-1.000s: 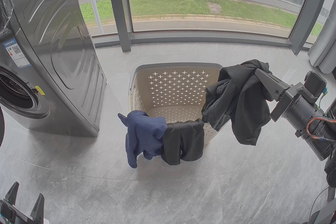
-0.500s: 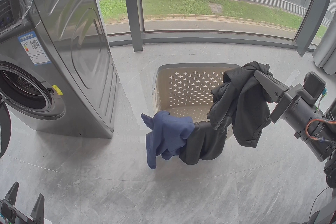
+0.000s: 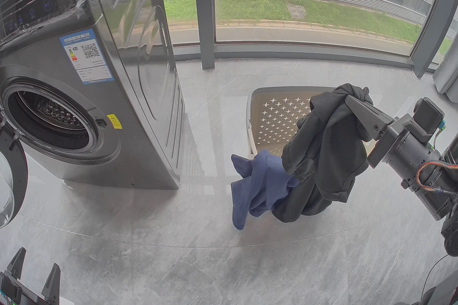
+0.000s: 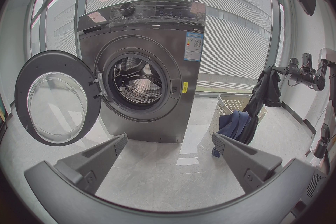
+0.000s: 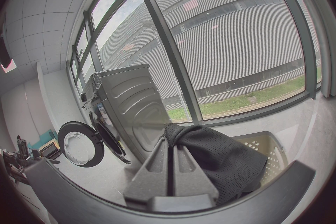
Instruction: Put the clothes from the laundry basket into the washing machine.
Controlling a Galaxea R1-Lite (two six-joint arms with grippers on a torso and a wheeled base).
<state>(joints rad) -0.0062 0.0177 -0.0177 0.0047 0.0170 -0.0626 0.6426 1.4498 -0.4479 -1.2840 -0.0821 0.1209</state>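
The grey washing machine stands on the floor at the robot's left, before a wide window; its round door is swung wide open to one side, and the steel drum shows behind the opening. The beige laundry basket, pierced with star-shaped holes, sits on the floor well apart from the machine, nearer the right arm. A black mesh garment hangs in the air above the basket's near right part, bunched at the top and trailing down in front of the rim; the right claw is pressed together on its upper fold, pinching the cloth between its fingers. A blue garment is draped over the basket's near rim and hangs down outside; another dark garment lies over the same rim just beside it, partly behind the hanging black one. The left claw hangs low at the robot's left, facing the machine's open front, its fingers spread and holding nothing.
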